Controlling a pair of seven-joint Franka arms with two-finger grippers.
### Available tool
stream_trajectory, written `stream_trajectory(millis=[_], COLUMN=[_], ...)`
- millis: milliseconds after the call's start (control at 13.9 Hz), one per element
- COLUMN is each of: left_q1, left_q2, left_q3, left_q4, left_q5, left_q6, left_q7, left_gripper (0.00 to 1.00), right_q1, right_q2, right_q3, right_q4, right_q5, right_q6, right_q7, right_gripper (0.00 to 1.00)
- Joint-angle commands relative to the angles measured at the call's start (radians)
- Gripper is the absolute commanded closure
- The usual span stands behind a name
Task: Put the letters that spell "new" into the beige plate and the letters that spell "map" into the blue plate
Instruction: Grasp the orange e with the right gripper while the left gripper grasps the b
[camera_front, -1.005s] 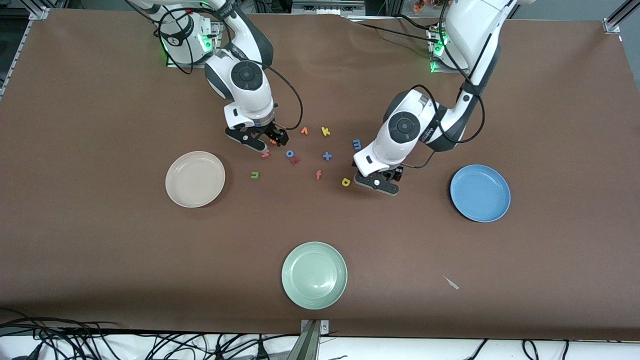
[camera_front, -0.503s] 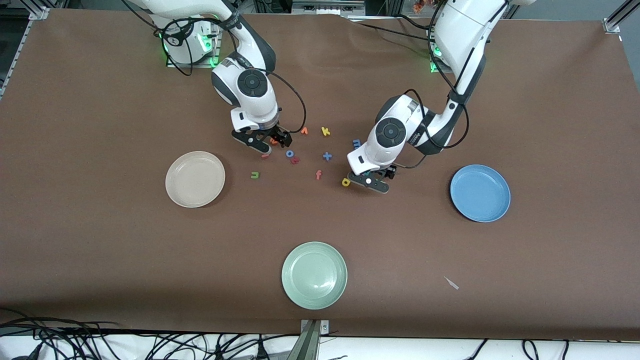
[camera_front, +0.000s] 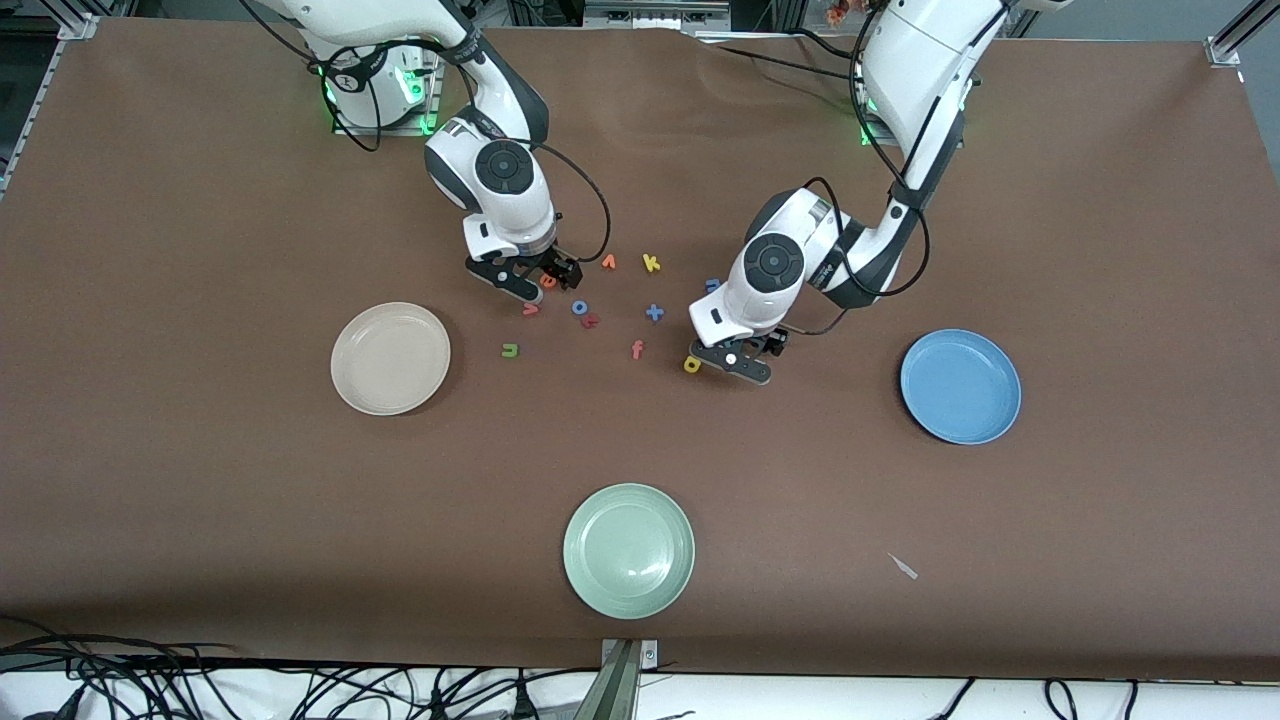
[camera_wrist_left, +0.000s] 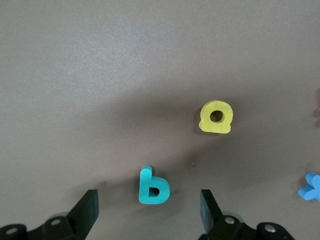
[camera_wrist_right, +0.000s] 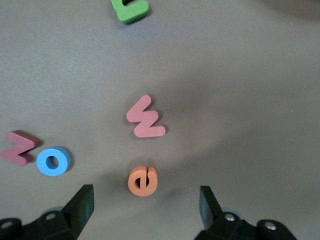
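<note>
- The round pale green plate (camera_front: 628, 550) lies nearest the front camera, close to the middle of the counter's (camera_front: 200, 500) near edge, with nothing in it.
- A small pale scrap (camera_front: 903, 566) lies on the brown counter toward the left arm's end, also near that edge.
- The round light blue plate (camera_front: 960, 386) with a raised rim sits toward the left arm's end; it holds no letters.
- The round cream-beige plate (camera_front: 390, 358) sits toward the right arm's end, likewise bare.
- The tiny yellow foam a (camera_front: 691, 364) lies mid-counter, just beside the left claw (camera_front: 738, 362).
- The left claw hangs low with its fingers spread wide, holding nothing; its wrist view shows the teal foam b (camera_wrist_left: 152, 186) lying between the fingertips, the yellow a (camera_wrist_left: 216, 118) a little way off.
- The green foam n (camera_front: 510, 349) lies beside the beige plate; a red-orange f (camera_front: 637, 349) lies between it and the yellow a.
- Farther back lie the pinkish-red foam w (camera_front: 531, 309), a blue o (camera_front: 580, 307), a red zigzag letter (camera_front: 591, 320) and a blue cross-shaped piece (camera_front: 654, 312).
- The right claw (camera_front: 530, 283) hangs low, wide open and empty; its wrist view shows the orange foam e (camera_wrist_right: 143, 181) between the fingertips.
- The blue foam m (camera_front: 713, 285) peeks out beside the left arm.
- Farthest lie an orange v (camera_front: 608, 262) and a yellow k (camera_front: 651, 263).
</note>
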Motion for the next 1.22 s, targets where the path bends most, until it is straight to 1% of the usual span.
stream_trajectory(millis=[0, 72, 215, 359, 574, 718, 790, 862, 1077, 1149], left_q1=[-0.016, -0.015, -0.016, -0.016, -0.016, -0.016, -0.015, -0.015, -0.013, -0.009], left_q2=[0.03, 0.039, 0.043, 0.043, 0.045, 0.047, 0.047, 0.047, 0.047, 0.042], left_q3=[0.011, 0.013, 0.011, 0.013, 0.013, 0.013, 0.013, 0.015, 0.015, 0.016], left_q4=[0.026, 0.034, 0.037, 0.047, 0.049, 0.049, 0.049, 0.049, 0.047, 0.049], left_q5=[0.053, 0.061, 0.062, 0.062, 0.062, 0.062, 0.062, 0.062, 0.062, 0.062], left_q6=[0.007, 0.007, 0.007, 0.006, 0.006, 0.006, 0.006, 0.006, 0.006, -0.005], left_q7=[-0.013, -0.022, -0.03, -0.032, -0.032, -0.032, -0.033, -0.033, -0.032, -0.026], left_gripper=[0.14, 0.15, 0.22, 0.32, 0.44, 0.58, 0.58, 0.63, 0.83, 0.85], right_q1=[0.012, 0.013, 0.013, 0.013, 0.013, 0.013, 0.013, 0.013, 0.012, 0.012], right_q2=[0.014, 0.019, 0.027, 0.036, 0.04, 0.042, 0.048, 0.05, 0.05, 0.05], right_q3=[-0.004, -0.004, -0.007, -0.009, -0.012, -0.014, -0.018, -0.018, -0.02, -0.024], right_q4=[-0.01, -0.011, -0.01, -0.01, -0.01, -0.01, -0.008, -0.008, -0.007, -0.005], right_q5=[-0.025, -0.025, -0.025, -0.042, -0.048, -0.05, -0.062, -0.069, -0.071, -0.073], right_q6=[0.032, 0.042, 0.049, 0.054, 0.065, 0.066, 0.066, 0.068, 0.071, 0.071], right_q7=[0.03, 0.03, 0.03, 0.03, 0.03, 0.028, 0.03, 0.03, 0.028, 0.028], right_gripper=[0.09, 0.1, 0.12, 0.15, 0.25, 0.32, 0.35, 0.39, 0.51, 0.53])
